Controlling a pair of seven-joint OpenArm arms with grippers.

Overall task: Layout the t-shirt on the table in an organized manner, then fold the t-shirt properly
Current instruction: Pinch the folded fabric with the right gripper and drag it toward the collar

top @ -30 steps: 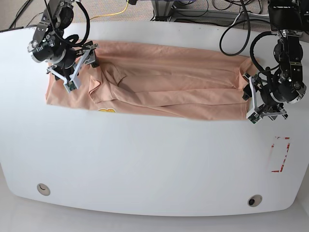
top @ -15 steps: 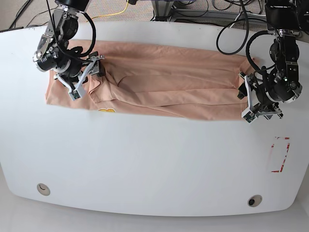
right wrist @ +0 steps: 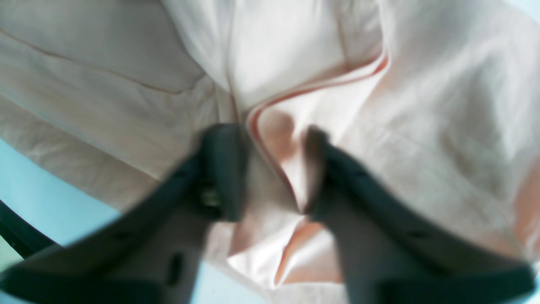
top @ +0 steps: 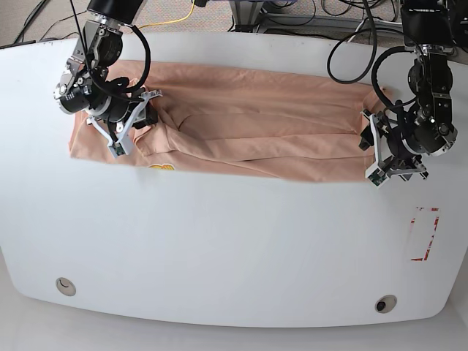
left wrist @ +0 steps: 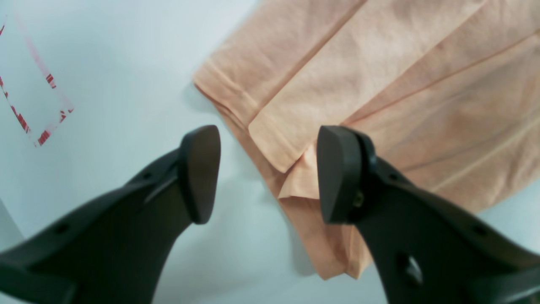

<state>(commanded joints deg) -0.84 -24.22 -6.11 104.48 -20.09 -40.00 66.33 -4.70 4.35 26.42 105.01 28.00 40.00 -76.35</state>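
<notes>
On the table (top: 219, 248) I'm seeing the t-shirt (top: 256, 110) lying in a long, creased peach strip along the far side, while my left gripper (left wrist: 270, 177) is hovering released and wide, and my right gripper (right wrist: 274, 173) is straddling a raised fold, partly open, grasp unclear.

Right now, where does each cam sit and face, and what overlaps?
Base: above the table, facing down; both arms show at the far edge.
Left wrist: on the left arm, facing the t-shirt's end past two open fingertips.
Right wrist: on the right arm, close over shirt folds; two blurred fingers frame them.
Shared: base and left wrist both show the red-marked outline.
</notes>
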